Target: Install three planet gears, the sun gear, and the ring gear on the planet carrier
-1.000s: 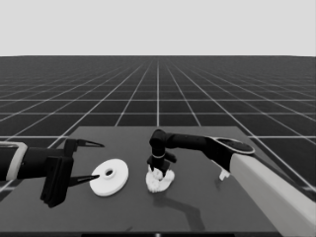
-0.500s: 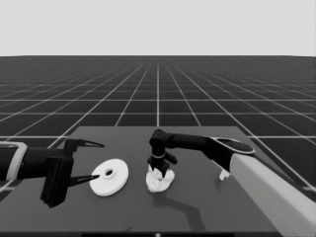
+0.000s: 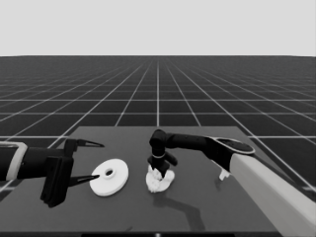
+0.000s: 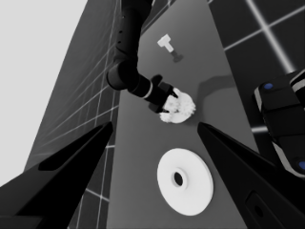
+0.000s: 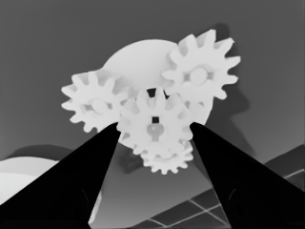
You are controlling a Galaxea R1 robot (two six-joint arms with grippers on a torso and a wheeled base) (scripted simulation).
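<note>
Gears (image 5: 155, 126) toothed, clustered, white, overlapping

White toothed gears (image 5: 155, 126), white round parts (image 3: 109, 176), black tool fingers (image 5: 86, 186), dark table (image 3: 197, 197), gridded floor (image 3: 158, 94).

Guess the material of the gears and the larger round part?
Gears: probably moulded or printed plastic, plain white, matte, no gloss on the teeth. Larger round part: same flat white look, thick with a softly rounded rim, no metallic shine. Being a render, this stays a guess.
</note>
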